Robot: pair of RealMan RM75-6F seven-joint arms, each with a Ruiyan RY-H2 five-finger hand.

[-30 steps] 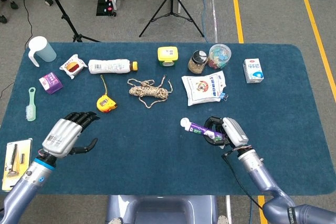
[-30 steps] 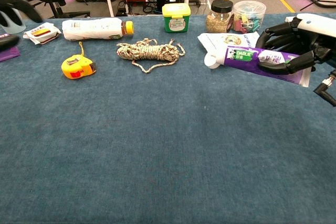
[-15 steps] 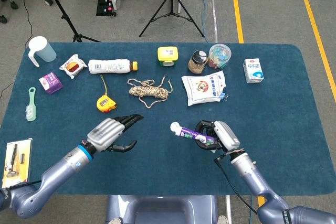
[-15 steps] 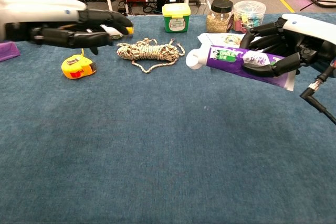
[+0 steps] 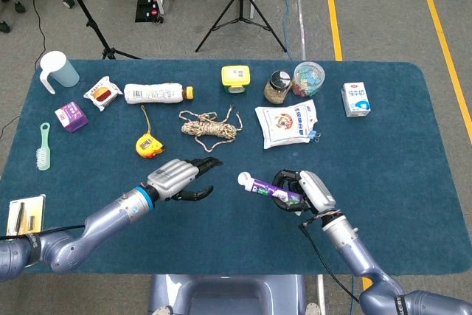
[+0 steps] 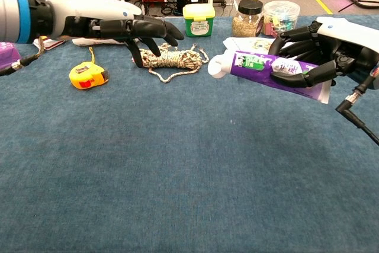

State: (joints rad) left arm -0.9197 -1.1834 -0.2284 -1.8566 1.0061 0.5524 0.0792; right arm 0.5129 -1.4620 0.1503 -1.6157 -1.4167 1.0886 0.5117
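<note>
The right hand [image 5: 308, 191] grips the purple toothpaste tube [image 5: 267, 186] above the cloth, lower centre-right of the head view. The tube lies nearly level, white cap [image 6: 217, 70] pointing left toward the left hand [image 5: 179, 179], crimped end right. That hand hovers empty, fingers spread.

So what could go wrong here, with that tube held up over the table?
The right robot hand grips the purple toothpaste tube near its tail, so the white-capped end could sag or slip. The open left robot hand nearing it might knock it, or snag the coiled rope below.
</note>
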